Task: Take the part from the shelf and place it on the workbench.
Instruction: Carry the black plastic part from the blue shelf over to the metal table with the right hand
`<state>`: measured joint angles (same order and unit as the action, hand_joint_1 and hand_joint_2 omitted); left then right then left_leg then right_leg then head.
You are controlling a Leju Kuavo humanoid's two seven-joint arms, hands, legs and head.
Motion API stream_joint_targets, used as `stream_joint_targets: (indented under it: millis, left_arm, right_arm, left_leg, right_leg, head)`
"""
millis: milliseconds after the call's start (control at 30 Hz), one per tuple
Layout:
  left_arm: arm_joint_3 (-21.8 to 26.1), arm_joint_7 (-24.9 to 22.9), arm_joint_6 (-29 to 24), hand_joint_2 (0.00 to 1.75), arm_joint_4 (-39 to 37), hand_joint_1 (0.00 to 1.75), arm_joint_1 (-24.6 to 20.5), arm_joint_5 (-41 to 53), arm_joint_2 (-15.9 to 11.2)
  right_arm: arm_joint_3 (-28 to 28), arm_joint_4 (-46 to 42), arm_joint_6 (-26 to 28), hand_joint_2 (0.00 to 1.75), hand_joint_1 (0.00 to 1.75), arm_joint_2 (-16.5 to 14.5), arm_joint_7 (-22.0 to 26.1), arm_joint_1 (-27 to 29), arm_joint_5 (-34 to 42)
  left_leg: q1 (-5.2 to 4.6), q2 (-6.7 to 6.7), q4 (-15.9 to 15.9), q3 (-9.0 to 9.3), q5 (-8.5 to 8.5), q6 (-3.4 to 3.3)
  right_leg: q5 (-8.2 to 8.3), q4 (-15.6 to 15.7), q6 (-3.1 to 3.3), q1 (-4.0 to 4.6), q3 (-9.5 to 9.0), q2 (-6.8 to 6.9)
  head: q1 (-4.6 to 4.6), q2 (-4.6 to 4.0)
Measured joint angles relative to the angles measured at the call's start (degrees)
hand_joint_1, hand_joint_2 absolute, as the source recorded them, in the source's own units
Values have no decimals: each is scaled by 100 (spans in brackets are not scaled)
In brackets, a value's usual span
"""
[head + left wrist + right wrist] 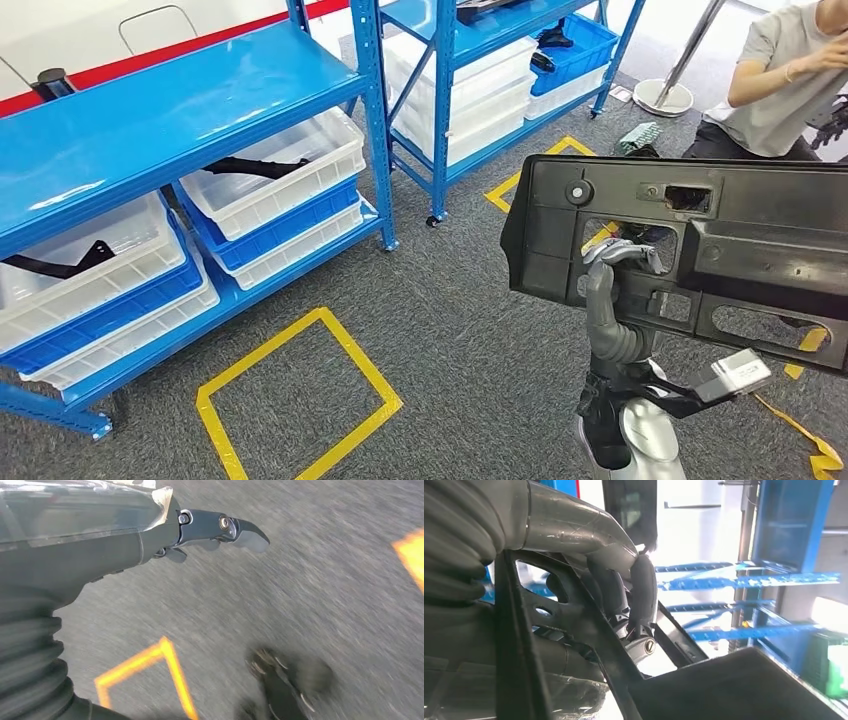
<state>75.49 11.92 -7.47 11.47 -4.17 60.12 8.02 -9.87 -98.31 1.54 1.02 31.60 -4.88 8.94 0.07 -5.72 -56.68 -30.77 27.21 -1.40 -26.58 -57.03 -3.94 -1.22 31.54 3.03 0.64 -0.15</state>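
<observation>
Holding the big black part (700,250) up off the floor, right hand (612,285) with fingers (644,595) hooked through its holes. Already out of the blue shelf (150,120). Left hand (220,530) holding nothing, fingers loose. Worktop nowhere near yet, so carrying and placing still to do.

right hand (615,262) — raised, gripping | left hand (220,530) — fingers straight

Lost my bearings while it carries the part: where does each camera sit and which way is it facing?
Head view: high on the body, looking down at carpet, blue shelves, the right hand gripping the black part.
Left wrist view: behind the left hand, facing blurred carpet and yellow tape.
Right wrist view: behind the right hand, fingers hooked through the part.
Shared: head and right wrist views both show that grip.
</observation>
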Motion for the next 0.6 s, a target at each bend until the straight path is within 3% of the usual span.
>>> stream_joint_targets:
  millis: [67, 133, 200, 233, 267, 300, 367, 433, 500, 567, 600]
  left_arm:
    - [33, 255, -21, 175, 6, 0, -15, -85, 258]
    - [62, 339, 4, 175, 10, 0, -30, -100, 420]
    - [87, 380, 49, 175, 12, 0, -46, -109, 490]
    - [94, 394, 64, 175, 13, 0, -58, -114, 512]
    - [97, 406, 77, 175, 13, 0, -70, -120, 522]
    - [98, 408, 87, 175, 13, 0, -80, -122, 529]
    - [100, 382, 96, 175, 13, 0, -83, -106, 543]
    - [101, 345, 107, 175, 13, 0, -65, -77, 553]
    - [99, 332, 103, 175, 13, 0, -47, -51, 568]
    - [97, 338, 90, 175, 14, 0, -44, -24, 587]
    - [97, 343, 84, 175, 15, 0, -43, -16, 598]
  right_arm:
    - [19, 49, -22, 175, 175, -1, 124, 33, -77]
    - [46, 71, -59, 175, 175, -11, 173, 53, -115]
    - [65, 91, -81, 175, 175, -33, 186, 60, -127]
    - [69, 107, -86, 175, 175, -42, 186, 67, -129]
    - [73, 123, -90, 175, 175, -49, 186, 75, -130]
    - [77, 137, -91, 175, 175, -52, 186, 82, -132]
    - [93, 157, -99, 175, 175, -58, 185, 88, -151]
    - [128, 167, -113, 175, 175, -78, 181, 81, -178]
    - [169, 174, -125, 175, 175, -96, 169, 71, -186]
    - [229, 178, -134, 175, 175, -94, 160, 74, -186]
    - [268, 178, -139, 175, 175, -91, 160, 77, -187]
  left_leg:
    - [12, -38, -9, 8, 16, 53]
    - [46, 168, -247, -84, 218, 104]
    - [61, 461, -950, -380, 635, 121]
    - [58, 530, -1347, -542, 814, 121]
    - [55, 560, -1618, -645, 900, 118]
    - [53, 573, -1689, -651, 871, 109]
    - [62, 632, -1188, -372, 520, 82]
    - [93, 916, -478, -35, 228, 64]
    - [93, 1111, -188, 65, 204, 48]
    - [70, 1004, -137, 53, 192, -10]
    - [68, 931, -111, 56, 166, -54]
  right_leg:
    - [31, 3, 94, -24, 28, -114]
    - [65, 21, 195, -67, 41, -219]
    - [85, 26, 274, -65, 59, -313]
    - [90, 24, 295, -52, 68, -366]
    - [94, 21, 301, -41, 73, -428]
    - [97, 16, 303, -35, 74, -496]
    - [99, -6, 297, -35, 70, -646]
    - [106, -49, 272, -23, 106, -790]
    - [142, -78, 197, -22, 199, -913]
    - [192, -67, 102, -37, 290, -1016]
    - [182, -102, 80, -30, 338, -954]
  head:
    - [5, 0]
    - [13, 0]
    - [22, 0]
    - [22, 0]
    - [21, 0]
    - [21, 0]
    - [22, 0]
    - [17, 0]
    - [17, 0]
    - [19, 0]
    - [13, 0]
